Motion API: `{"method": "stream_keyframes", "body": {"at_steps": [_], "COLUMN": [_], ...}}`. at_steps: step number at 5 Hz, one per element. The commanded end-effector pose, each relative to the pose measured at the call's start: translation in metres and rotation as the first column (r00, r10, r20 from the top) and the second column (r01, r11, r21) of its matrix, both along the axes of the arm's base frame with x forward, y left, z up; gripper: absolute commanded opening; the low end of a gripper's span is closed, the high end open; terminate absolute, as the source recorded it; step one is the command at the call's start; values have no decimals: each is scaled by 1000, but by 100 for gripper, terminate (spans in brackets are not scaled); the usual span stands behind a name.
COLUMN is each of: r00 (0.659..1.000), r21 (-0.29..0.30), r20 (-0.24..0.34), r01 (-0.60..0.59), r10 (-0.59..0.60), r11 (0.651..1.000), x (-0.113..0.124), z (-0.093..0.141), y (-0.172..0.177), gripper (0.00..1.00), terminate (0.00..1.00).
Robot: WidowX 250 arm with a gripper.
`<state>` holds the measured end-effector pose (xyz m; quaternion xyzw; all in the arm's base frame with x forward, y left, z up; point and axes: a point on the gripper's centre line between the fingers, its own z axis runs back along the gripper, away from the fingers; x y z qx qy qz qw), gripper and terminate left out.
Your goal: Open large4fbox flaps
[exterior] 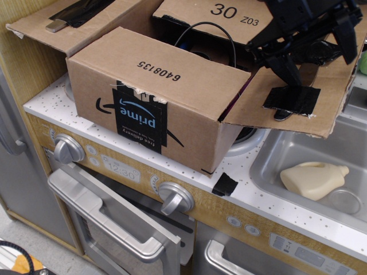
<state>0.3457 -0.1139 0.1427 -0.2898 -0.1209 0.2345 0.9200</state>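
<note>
The large4fbox (pixel 172 123) stands on the toy stove top, with its prime tape facing me. Its front flap (pixel 155 71), printed 6408135, lies flat over the opening. The left flap (pixel 40 26) is folded out. The back flap (pixel 229 17), printed "30 Z03", leans in at the far side. The right flap (pixel 321 100) hangs out over the sink and carries a black tape piece (pixel 291 98). My black gripper (pixel 315 57) is just above this right flap, with its fingers (pixel 285 69) spread apart and holding nothing.
A steel sink (pixel 275 146) at the right holds a cream bottle (pixel 312 179). A black tape patch (pixel 225 184) sits on the white counter edge. Oven knobs (pixel 175 197) and an oven handle (pixel 109 220) are below. A black cable loop (pixel 200 31) shows inside the box.
</note>
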Motion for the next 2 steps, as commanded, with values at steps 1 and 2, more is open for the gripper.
{"method": "stream_keyframes", "body": {"at_steps": [1,2], "r00": [999,998], "r21": [41,15], "r20": [35,25], "r01": [24,59], "r10": [-25,-60], "r11": [999,998], "x": [0,-3], "z": [-4,-18], "y": [2,8], "gripper": [100,100], "terminate": [0,100]}}
